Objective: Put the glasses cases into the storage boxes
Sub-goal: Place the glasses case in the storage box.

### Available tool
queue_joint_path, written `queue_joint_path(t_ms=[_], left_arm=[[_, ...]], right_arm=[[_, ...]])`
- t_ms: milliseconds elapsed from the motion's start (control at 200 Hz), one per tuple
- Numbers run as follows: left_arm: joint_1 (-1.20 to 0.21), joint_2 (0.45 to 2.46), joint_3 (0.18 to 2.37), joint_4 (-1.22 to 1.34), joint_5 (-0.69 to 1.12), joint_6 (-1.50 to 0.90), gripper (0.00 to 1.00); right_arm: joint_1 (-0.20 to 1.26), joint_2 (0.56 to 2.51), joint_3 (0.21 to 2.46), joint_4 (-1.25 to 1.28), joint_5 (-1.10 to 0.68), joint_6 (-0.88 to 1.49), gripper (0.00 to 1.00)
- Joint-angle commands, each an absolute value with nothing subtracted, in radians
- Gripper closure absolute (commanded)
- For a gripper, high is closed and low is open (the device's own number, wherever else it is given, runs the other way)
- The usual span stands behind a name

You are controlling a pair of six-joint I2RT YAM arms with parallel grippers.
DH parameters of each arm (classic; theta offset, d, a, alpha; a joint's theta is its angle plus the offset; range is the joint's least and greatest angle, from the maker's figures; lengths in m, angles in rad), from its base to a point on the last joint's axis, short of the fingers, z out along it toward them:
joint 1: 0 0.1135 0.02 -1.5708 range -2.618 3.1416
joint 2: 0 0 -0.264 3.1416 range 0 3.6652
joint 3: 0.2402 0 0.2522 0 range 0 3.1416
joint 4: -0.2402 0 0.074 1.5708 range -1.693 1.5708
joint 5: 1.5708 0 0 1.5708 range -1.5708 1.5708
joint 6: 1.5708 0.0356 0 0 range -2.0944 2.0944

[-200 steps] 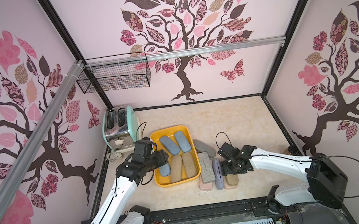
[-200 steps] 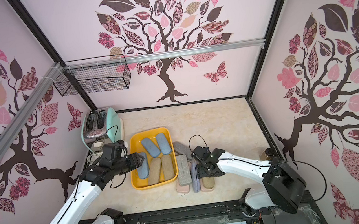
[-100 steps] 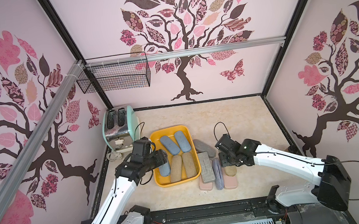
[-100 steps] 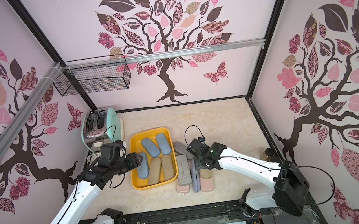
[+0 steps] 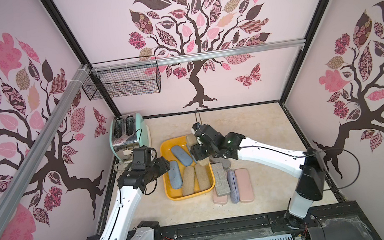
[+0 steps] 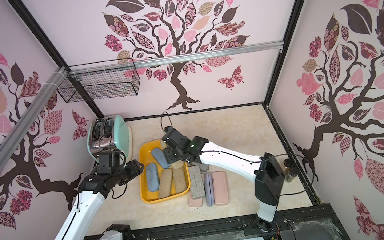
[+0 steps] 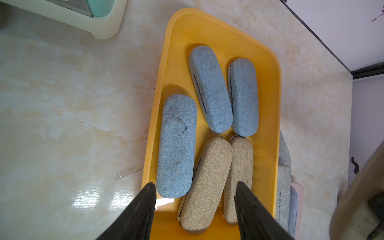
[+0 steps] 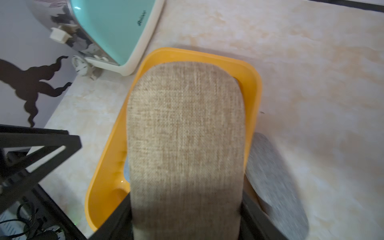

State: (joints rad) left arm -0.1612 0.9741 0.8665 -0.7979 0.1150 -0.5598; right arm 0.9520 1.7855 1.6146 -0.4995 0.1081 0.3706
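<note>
- The right gripper (image 5: pixel 195 149) is clamped on a tan case (image 8: pixel 185 135), which hangs above the far end of the yellow tray (image 5: pixel 189 196).
- The left gripper (image 7: pixel 195 184) has its jaws apart and holds nothing (it hovers at the tray's left edge).
- In the tray lie three blue cases (image 7: pixel 176 145) and two more tan ones.
- The other cases (image 5: pixel 242 185) lie on the table (image 5: pixel 248 124) just beside the tray.

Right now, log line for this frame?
right claw: shut on tan case, over tray | left claw: open, empty | tray: five cases inside | table: five loose cases
</note>
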Motion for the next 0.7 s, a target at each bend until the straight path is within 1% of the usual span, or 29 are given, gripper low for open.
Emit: queue_joint_path(t_ms=[0,195,330,465,610,695], left_arm=[[-0.151,0.973,0.900,-0.815,0.052,-0.518,0.37],[-0.143,0.938,0.865,-0.822,-0.038,-0.535,0.38],[-0.144,0.911,0.861,-0.833,-0.090,-0.544,0.37],[-0.143,0.894,0.857,-0.837,-0.104,-0.550,0.37],[-0.144,0.879,0.851,-0.832,-0.104,-0.555,0.37],[-0.144,0.875,0.854,-0.831,-0.101,-0.557,0.37]], right_arm=[[0.976,1.887,1.690,-0.367,0.017,0.253,0.37],[0.981,2.125,1.901,-0.391,0.016,0.229,0.37],[0.985,2.265,2.037,-0.387,0.081,0.240,0.38],[0.985,2.412,2.215,-0.456,0.134,0.239,0.38],[0.985,2.530,2.296,-0.451,0.211,0.232,0.39],[0.985,2.563,2.306,-0.420,0.283,0.226,0.39]])
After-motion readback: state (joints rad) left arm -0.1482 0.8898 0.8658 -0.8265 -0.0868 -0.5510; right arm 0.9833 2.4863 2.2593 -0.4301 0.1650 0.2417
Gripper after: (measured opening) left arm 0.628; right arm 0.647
